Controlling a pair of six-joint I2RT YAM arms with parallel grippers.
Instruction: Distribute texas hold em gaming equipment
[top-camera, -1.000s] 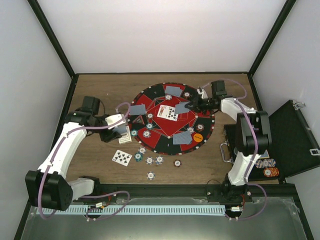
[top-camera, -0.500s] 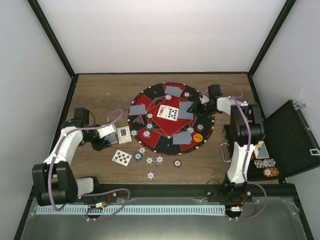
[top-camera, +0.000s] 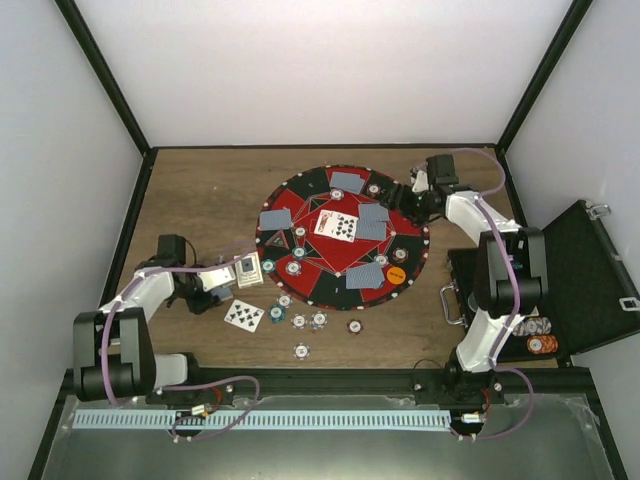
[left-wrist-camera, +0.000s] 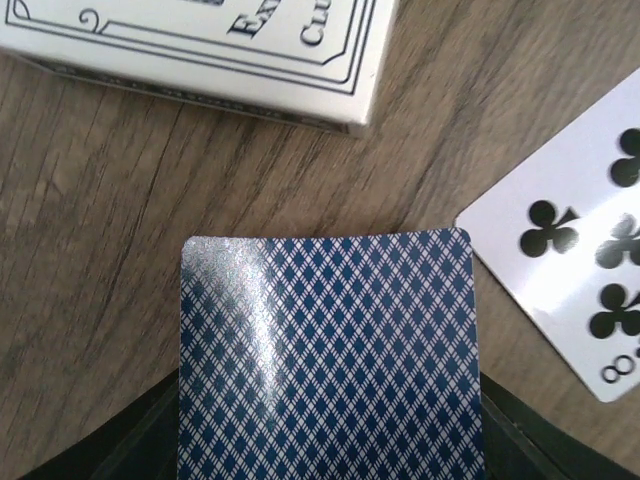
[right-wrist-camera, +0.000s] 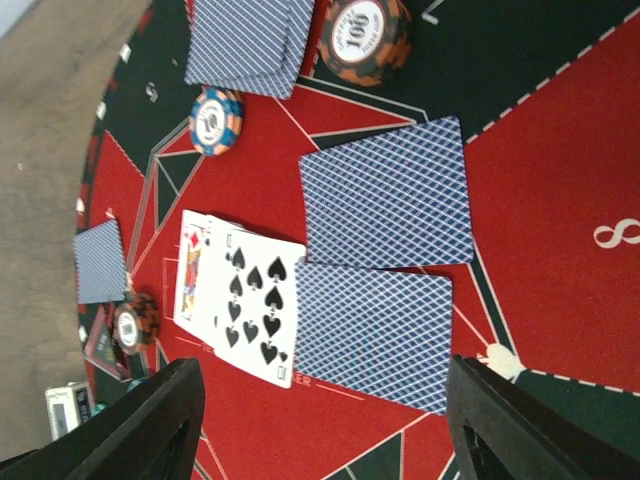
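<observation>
From above, the left gripper is at 8 o'clock of the mat, just beside the box. The right gripper is at the mat's 2 o'clock edge. Chips lie off the mat at 6 o'clock.

Left wrist: a face-down card spans between the fingers. If they pinch it, one cannot tell.

Right wrist: the right gripper is spread wide and empty above two face-down cards.
</observation>
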